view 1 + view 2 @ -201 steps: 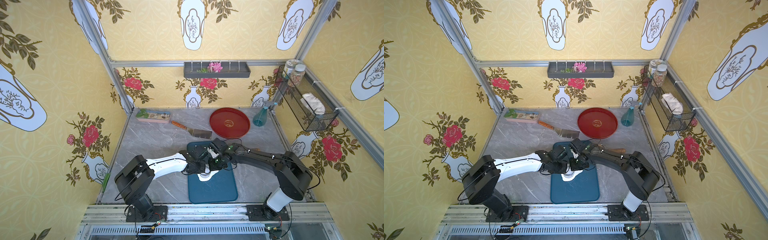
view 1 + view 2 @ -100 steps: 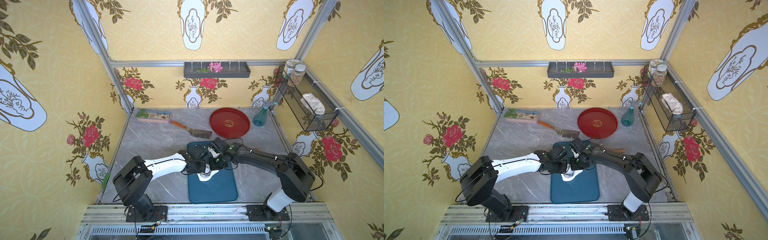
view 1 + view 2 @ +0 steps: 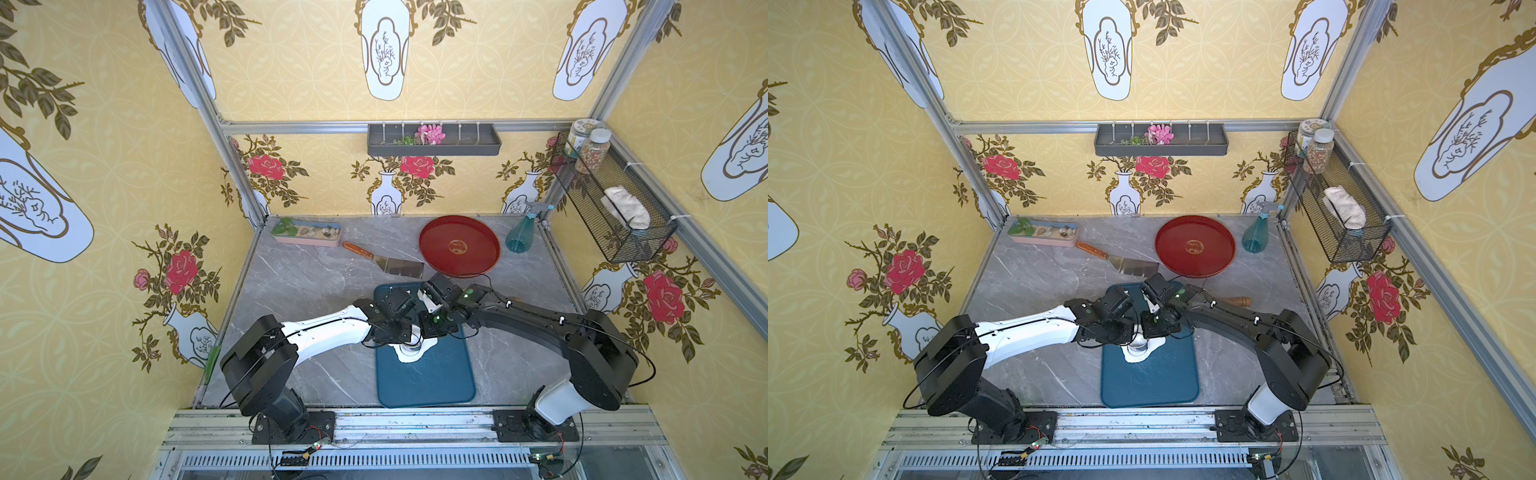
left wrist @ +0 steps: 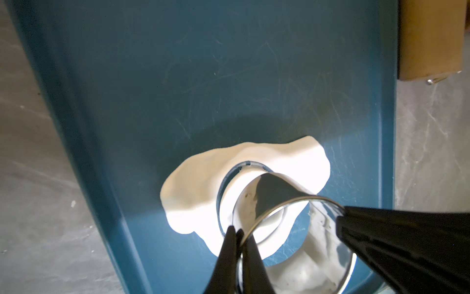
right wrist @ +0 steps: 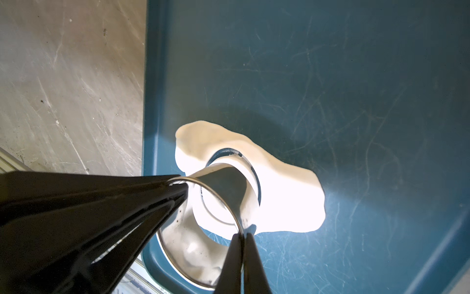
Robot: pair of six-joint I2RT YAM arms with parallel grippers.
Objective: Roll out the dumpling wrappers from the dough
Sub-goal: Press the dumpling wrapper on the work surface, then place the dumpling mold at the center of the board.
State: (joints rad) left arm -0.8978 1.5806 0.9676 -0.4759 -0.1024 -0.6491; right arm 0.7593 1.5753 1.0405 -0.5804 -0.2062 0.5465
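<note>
- counter (image 3: pixel 299 291): grey slab with work staged mid-counter at the near edge, where both arms meet with slack.
- blue board (image 3: pixel 432 382): lies at the middle of the near edge, long side running front to back. It keeps the dough off the stone and gives the cutter a flat backing.
- red tray (image 3: pixel 459 251): sits toward the far right corner, clear of the arms. My guess is it's the drop-off for finished rounds.
- rolling pin (image 3: pixel 1235 300): lies right of the board, mostly hidden under the right arm. It looks parked, so I judge the flattening done.
- dough sheet (image 4: pixel 198 188): a ragged white patch on the board's middle, already thin, with a round cut through it.
- steel cup (image 4: pixel 274 193): the cutter, being lifted off the sheet.
- left claw (image 4: pixel 239 235): clenched on the cup's thin rim.
- right claw (image 5: pixel 243 235): clenched on the rim at the opposite side. Two opposed pinches probably keep the cup level as it rises.
- wrapper disc (image 4: pixel 226 198): sits inside the cut ring under the cup, on the board. A crescent of bare board shows beside it, so I read it as severed. I can't tell whether it sticks to the cup.
</note>
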